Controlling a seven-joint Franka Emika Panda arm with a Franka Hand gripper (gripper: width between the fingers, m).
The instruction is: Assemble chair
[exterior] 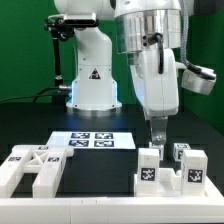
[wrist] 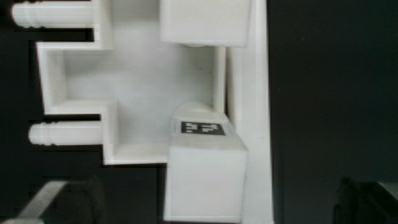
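Note:
The chair stands in loose white pieces. In the exterior view a cluster of tagged white blocks point(exterior: 170, 168) stands at the front right. My gripper point(exterior: 156, 142) hangs just above its left block, fingers pointing down. In the wrist view a white chair piece point(wrist: 169, 90) with a tag point(wrist: 201, 127) and two round pegs point(wrist: 54, 133) lies under me. Its long bar runs between my dark fingers point(wrist: 50, 203), which stand apart from it on both sides. The gripper point(wrist: 210, 208) is open and holds nothing.
More white chair pieces point(exterior: 35, 166) lie at the front of the exterior view's left. The marker board point(exterior: 95, 140) lies flat in the middle of the black table. The arm's white base point(exterior: 92, 80) stands behind it.

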